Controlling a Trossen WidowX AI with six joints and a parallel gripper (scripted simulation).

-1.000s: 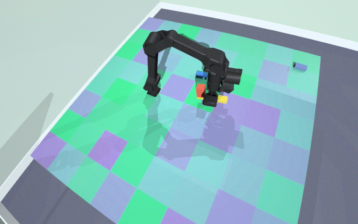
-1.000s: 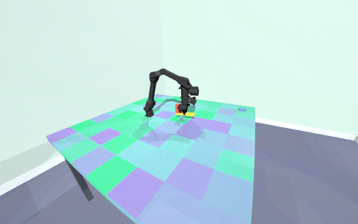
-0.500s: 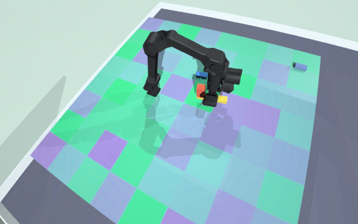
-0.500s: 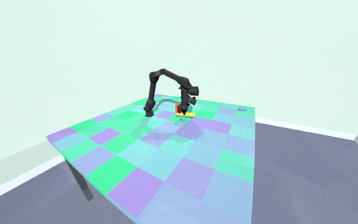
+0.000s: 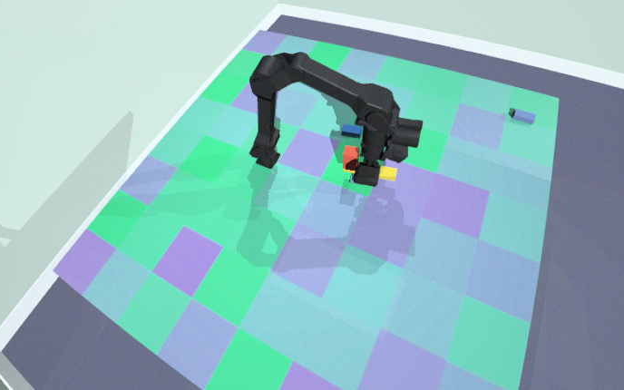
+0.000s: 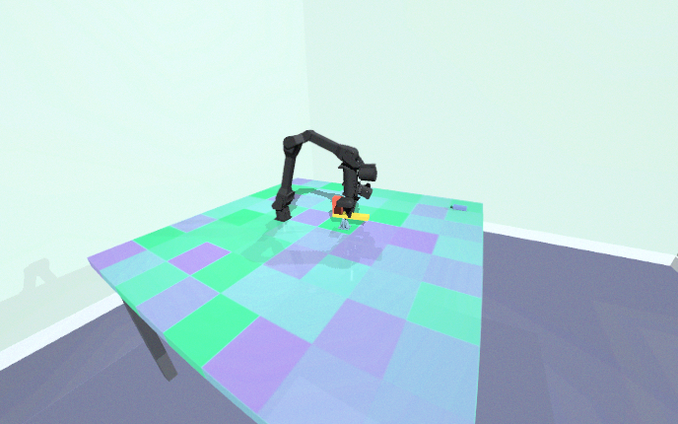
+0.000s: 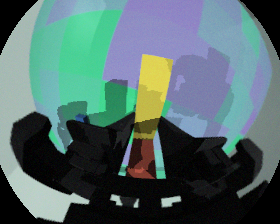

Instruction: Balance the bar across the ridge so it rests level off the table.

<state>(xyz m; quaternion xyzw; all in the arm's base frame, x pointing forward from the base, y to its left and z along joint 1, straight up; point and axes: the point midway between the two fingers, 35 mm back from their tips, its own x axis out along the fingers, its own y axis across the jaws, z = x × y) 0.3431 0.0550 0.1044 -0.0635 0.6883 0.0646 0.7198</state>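
Yellow bar [image 5: 387, 173] [image 6: 359, 216] [image 7: 152, 90] clamped in gripper [image 5: 366, 177] [image 6: 346, 211] [image 7: 147, 116] above patchwork table [image 5: 305, 305] [image 6: 341, 331] [image 7: 158, 25]. Pale walls [image 5: 62, 63] [image 6: 437, 105]. Exterior alone shows table leg [image 6: 155, 342], eight o'clock from bar; top and wrist reveal blue block [image 5: 351, 130] [image 7: 81, 118], exterior doesn't. Ridge indistinct; bar's middle hidden in top view.

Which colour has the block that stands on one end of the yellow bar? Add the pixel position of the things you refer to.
Red-orange [image 5: 349, 153] [image 6: 336, 202]; best seen from the top view.

Bar [image 5: 387, 173] [image 6: 360, 217] [image 7: 153, 85] in the pincer [image 5: 364, 182] [image 6: 345, 214] [image 7: 147, 116], block [image 5: 350, 153] [image 6: 336, 202] [image 7: 142, 155] at one end.
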